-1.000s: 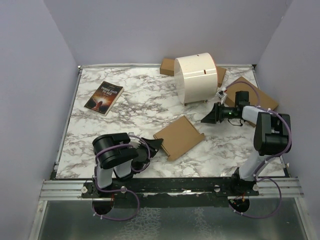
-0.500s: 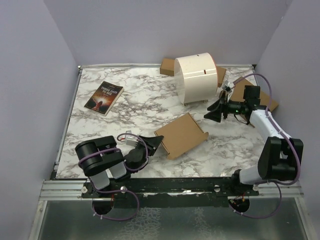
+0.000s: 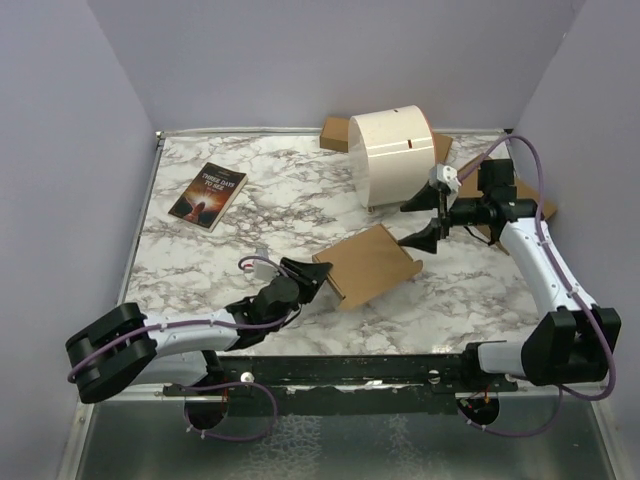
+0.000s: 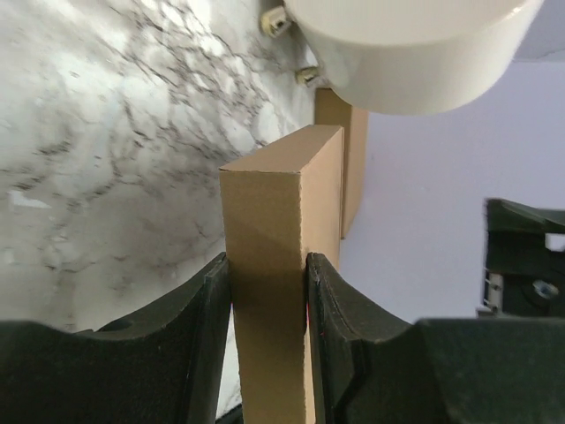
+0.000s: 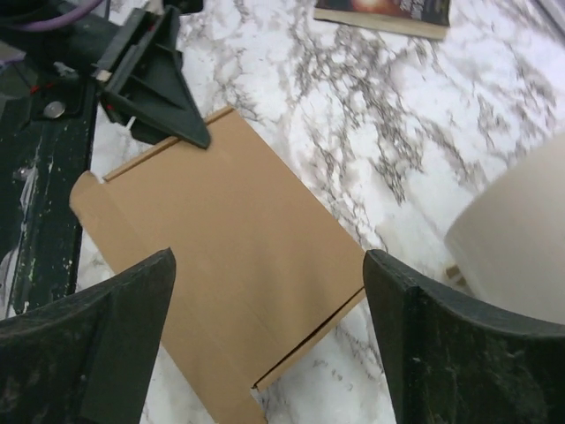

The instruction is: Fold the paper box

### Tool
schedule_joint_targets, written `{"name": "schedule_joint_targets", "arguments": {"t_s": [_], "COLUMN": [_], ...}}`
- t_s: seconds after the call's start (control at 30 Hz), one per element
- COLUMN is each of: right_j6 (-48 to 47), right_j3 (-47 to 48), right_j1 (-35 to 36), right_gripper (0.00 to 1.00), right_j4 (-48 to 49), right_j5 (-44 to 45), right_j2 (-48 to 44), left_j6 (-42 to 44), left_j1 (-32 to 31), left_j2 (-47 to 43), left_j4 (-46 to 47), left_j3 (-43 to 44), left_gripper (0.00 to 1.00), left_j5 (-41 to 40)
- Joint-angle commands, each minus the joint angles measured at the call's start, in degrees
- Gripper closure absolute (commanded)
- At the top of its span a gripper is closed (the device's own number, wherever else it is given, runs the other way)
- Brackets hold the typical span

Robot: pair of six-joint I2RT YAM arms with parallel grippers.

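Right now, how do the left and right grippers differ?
The left gripper is shut on an edge of the paper box; the right gripper is open and holds nothing. The left one lies low by the table; the right one hangs above the box. Both are black.

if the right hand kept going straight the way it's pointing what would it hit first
The right hand would most likely meet the top face of the paper box, lying straight ahead in its wrist view; nothing shows in between, though depth is unclear.

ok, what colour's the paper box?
Plain brown cardboard; the paper box shows best in the right wrist view.
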Motion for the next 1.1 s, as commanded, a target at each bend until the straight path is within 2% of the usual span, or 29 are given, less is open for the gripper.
{"name": "schedule_joint_targets", "arguments": {"t_s": [0.0, 0.07, 0.27, 0.4, 0.77, 0.87, 1.07], "right_j6": [-8.84, -11.23, -21.82, -24.66, -22.41, -19.38, -17.38], "right_j3": [1.95, -0.24, -10.62, -13.29, -23.15, -26.68, -31.55], "right_j1": [6.44, 9.77, 16.05, 18.99, 28.65, 33.89, 39.32], "right_gripper": [0.07, 0.0, 0.0, 0.0, 0.06, 0.08, 0.15], "right_j4": [-5.09, -3.34, 4.25, 5.26, 18.39, 24.9, 36.36], "right_j5": [1.25, 3.56, 7.36, 10.64, 25.73, 32.94, 44.04], "right_j2": [-3.99, -6.45, -14.81, -15.63, -16.48, -16.34, -15.2], "left_j6": [-2.24, -2.38, -2.55, -2.49, -2.24, -2.2, -2.43], "left_j1": [1.88, 2.35, 5.24, 7.99, 14.07, 15.76, 17.51], "left_j2": [-4.29, -4.91, -4.61, -4.16, -2.25, -2.0, -2.41], "left_j4": [-19.59, -23.81, -33.4, -37.97, -41.45, -42.01, -42.55], "left_j3": [2.32, 4.78, 11.7, 15.08, 19.71, 20.64, 21.36], "left_gripper": [0.72, 0.72, 0.73, 0.73, 0.73, 0.72, 0.72], "left_j5": [0.98, 2.03, 6.38, 10.81, 19.25, 21.0, 22.55]}}
